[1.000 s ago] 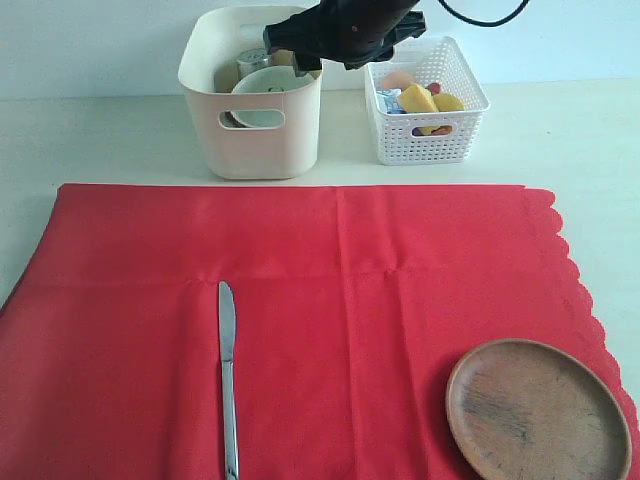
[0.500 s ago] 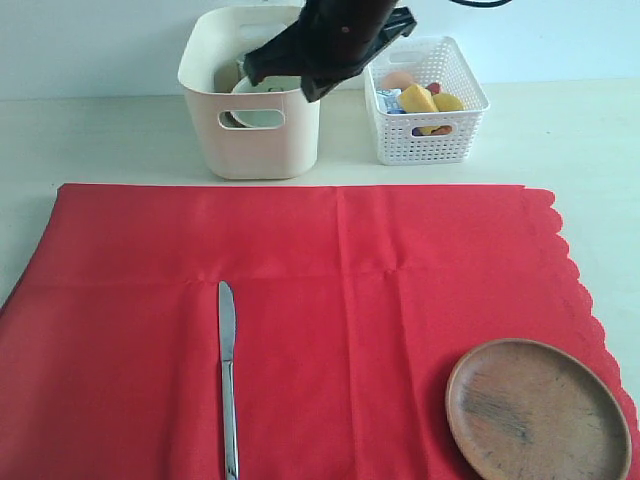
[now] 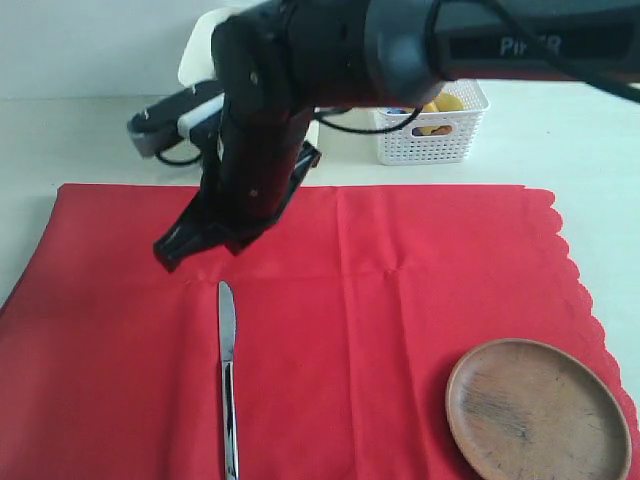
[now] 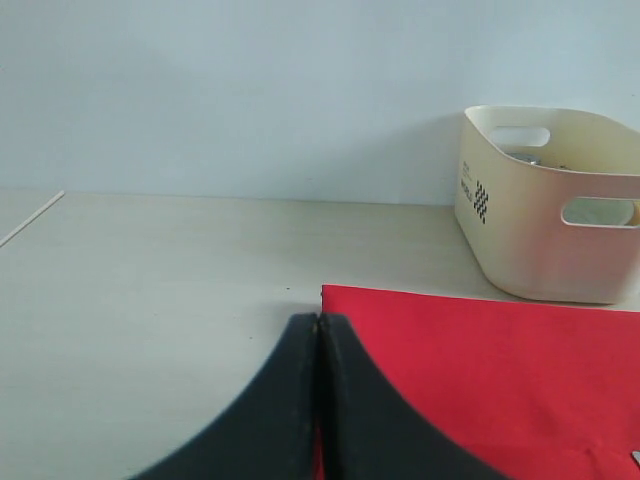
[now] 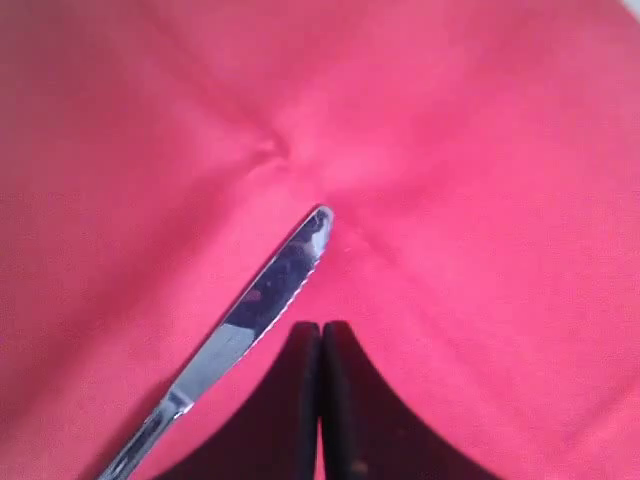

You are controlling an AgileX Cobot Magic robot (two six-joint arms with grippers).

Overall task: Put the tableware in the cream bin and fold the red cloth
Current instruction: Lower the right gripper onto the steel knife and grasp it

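Right end effector [image 5: 320, 335], closed tight and holding nothing, is hovering near the tip of the knife [image 5: 250, 310], which is lying on the red cloth [image 3: 400, 290] well apart from the plate [image 3: 538, 408]; left end effector [image 4: 318, 335] likewise closed, empty.

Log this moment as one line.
right gripper: shut, empty, by knife blade | left gripper: shut, near red cloth corner | wooden plate: on cloth

The exterior view looks down across the red cloth [image 3: 420, 290] toward the wall. The left wrist view sits low, facing the cream bin [image 4: 540, 235]. The right wrist view hangs close over the silver knife [image 5: 255, 300] (which the exterior view also shows).
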